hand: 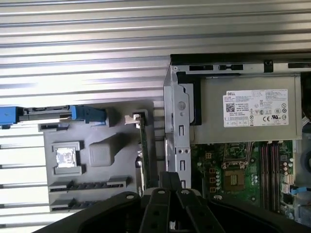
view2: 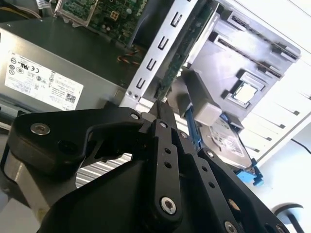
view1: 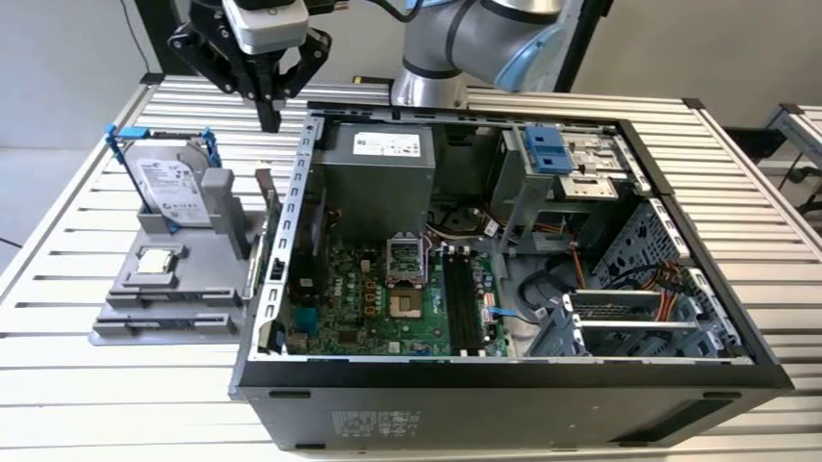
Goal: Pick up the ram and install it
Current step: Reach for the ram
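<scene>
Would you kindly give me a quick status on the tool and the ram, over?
Tool shut, empty, hovering over the grey holder. Ram on edge in it, untouched. Case wall close beside the holder.

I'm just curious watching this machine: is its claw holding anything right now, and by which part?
Nothing. The gripper hangs empty, jaws together, off to the side of the ram, which stands in its grey stand.
</scene>
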{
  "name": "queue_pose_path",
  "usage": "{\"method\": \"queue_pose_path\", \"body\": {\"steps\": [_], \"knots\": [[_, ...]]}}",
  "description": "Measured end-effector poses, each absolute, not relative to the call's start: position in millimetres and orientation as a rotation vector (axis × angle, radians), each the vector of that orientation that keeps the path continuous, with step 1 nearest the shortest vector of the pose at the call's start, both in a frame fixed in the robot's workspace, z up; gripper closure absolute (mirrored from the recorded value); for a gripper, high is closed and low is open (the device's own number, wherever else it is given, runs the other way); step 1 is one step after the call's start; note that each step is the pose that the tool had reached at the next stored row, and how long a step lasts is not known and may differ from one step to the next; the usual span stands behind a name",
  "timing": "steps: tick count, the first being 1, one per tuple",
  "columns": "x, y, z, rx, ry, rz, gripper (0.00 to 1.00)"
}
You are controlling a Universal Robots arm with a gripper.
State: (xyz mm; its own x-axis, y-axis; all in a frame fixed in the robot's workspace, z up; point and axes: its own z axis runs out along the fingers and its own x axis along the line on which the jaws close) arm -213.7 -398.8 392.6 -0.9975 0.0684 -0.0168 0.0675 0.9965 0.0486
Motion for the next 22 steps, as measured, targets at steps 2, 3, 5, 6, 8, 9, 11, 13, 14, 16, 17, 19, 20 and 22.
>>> {"method": "queue_pose_path", "body": {"steps": [2, 3, 5, 6, 8, 9, 11, 13, 14, 16, 17, 19, 20, 22], "knots": [[-219, -399, 393, 0.106, 3.121, 0.075, 1.00], [-221, -399, 393, 0.105, 3.121, 0.075, 1.00], [-227, -399, 393, 0.105, 3.122, 0.075, 1.00], [-229, -399, 393, 0.104, 3.123, 0.075, 1.00], [-234, -399, 393, 0.104, 3.124, 0.075, 1.00], [-236, -399, 393, 0.104, 3.124, 0.075, 1.00], [-241, -399, 393, 0.104, 3.126, 0.075, 1.00], [-246, -399, 393, 0.103, 3.127, 0.075, 1.00], [-249, -399, 393, 0.103, 3.128, 0.075, 1.00], [-254, -399, 393, 0.102, 3.129, 0.075, 1.00], [-256, -399, 393, 0.102, 3.130, 0.075, 1.00], [-260, -399, 393, 0.102, 3.131, 0.075, 1.00], [-263, -399, 393, 0.102, 3.132, 0.075, 1.00], [-267, -399, 393, 0.101, 3.133, 0.075, 1.00]]}}
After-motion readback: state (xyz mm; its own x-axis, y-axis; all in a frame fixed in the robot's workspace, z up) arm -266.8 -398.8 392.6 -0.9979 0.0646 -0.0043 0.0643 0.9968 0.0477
